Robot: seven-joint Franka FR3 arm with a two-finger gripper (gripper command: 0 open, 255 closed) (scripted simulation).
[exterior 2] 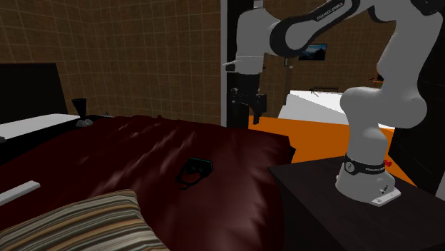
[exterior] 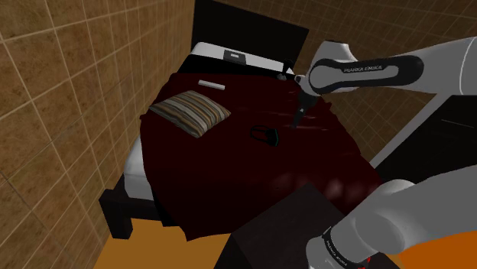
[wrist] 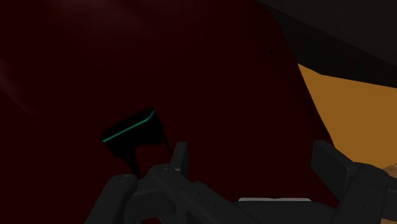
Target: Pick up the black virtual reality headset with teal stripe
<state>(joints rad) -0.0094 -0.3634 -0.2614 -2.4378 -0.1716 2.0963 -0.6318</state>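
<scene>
end effector (wrist: 254,167): fingers (wrist: 180,159) apart, empty | teal-striped headset (wrist: 132,135): on dark red bedspread (wrist: 159,57), clear of fingers

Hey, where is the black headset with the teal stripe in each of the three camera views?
Shoulder view: headset mid-bed, right of the striped pillow.
Second exterior view: headset near the centre, beyond the pillow.
Wrist view: headset just ahead of the open hand, beside one finger, not between them.
Shared landmark: the dark red bedspread under it.
</scene>
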